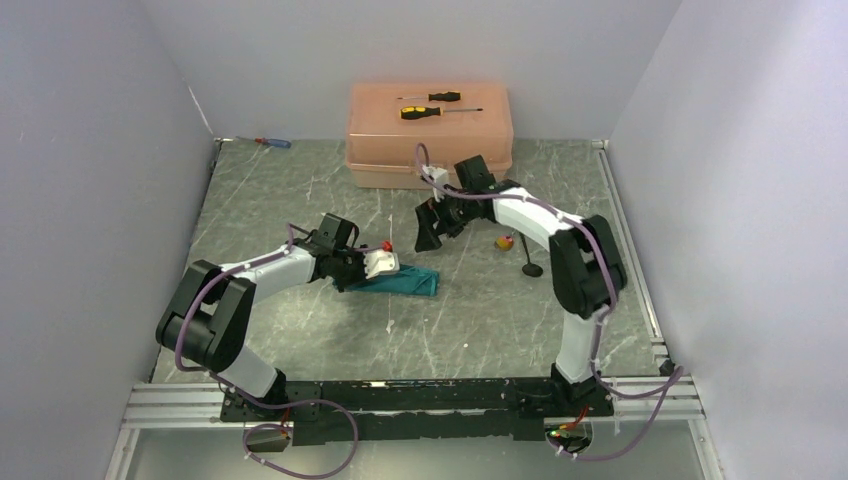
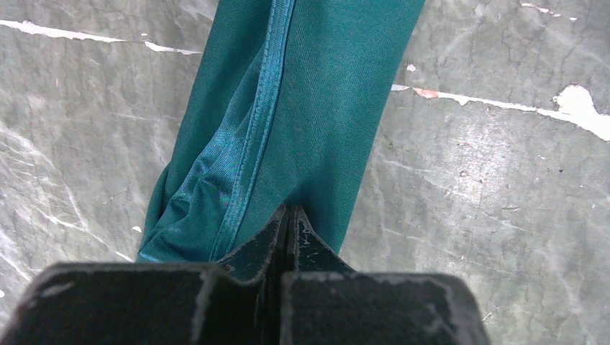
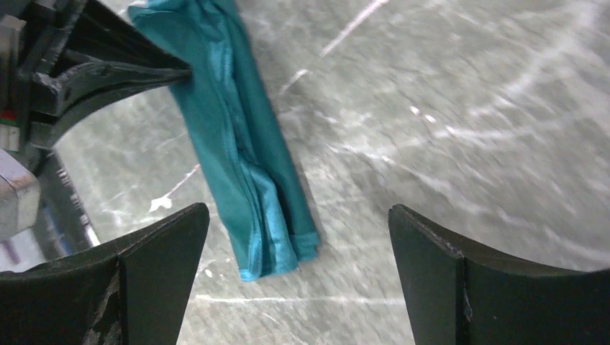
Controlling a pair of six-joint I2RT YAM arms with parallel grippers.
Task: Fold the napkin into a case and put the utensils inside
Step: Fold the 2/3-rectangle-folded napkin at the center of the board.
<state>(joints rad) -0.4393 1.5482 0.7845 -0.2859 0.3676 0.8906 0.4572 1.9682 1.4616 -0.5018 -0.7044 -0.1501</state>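
Observation:
The teal napkin (image 1: 412, 282) (image 2: 302, 108) (image 3: 244, 165) lies on the table, folded into a long narrow strip. My left gripper (image 1: 372, 268) (image 2: 291, 213) is shut on the napkin's left end, its tips pressed together into the cloth. From the right wrist view, the left gripper's fingers (image 3: 137, 72) meet at the strip's far edge. My right gripper (image 1: 432, 230) (image 3: 298, 208) hovers open above the strip's other end, its fingertips (image 3: 180, 230) wide apart with nothing between them. A black spoon (image 1: 531, 268) lies on the table to the right of the right gripper.
A peach plastic box (image 1: 400, 150) stands at the back with two yellow-and-black screwdrivers (image 1: 432, 98) on its lid. A small red-and-blue screwdriver (image 1: 272, 142) lies at the back left. A small yellow-and-red object (image 1: 505, 241) sits beside the spoon.

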